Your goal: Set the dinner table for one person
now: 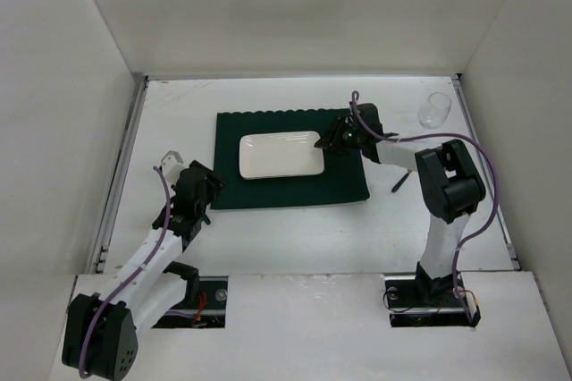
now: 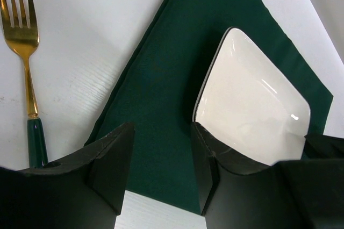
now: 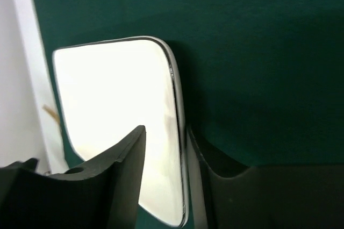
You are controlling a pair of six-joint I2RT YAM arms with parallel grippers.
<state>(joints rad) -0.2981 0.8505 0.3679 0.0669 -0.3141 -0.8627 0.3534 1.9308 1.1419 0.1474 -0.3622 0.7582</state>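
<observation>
Plate placement seems in hand: the right pincer [image 3: 165, 130] straddles the plate's [image 3: 113, 105] right rim on the placemat [image 3: 258, 51], centred on the surface [image 1: 268, 238]; whether it grips, I cannot tell. The left pincer [image 2: 161, 128] gapes empty near the fork [image 2: 27, 51], probably next to place.

white plate [image 1: 280, 155] on green placemat [image 1: 268, 191], right tool [image 1: 331, 143] alongside

The left arm [image 1: 143, 258] and right arm [image 1: 438, 240] are showing white link covers with black joint housings. A purple cable [image 1: 166, 195] is running along each arm. The left tool [image 2: 161, 132] and right tool [image 3: 164, 132] are presenting matte black, wedge-shaped fingers [image 2: 110, 162].
</observation>
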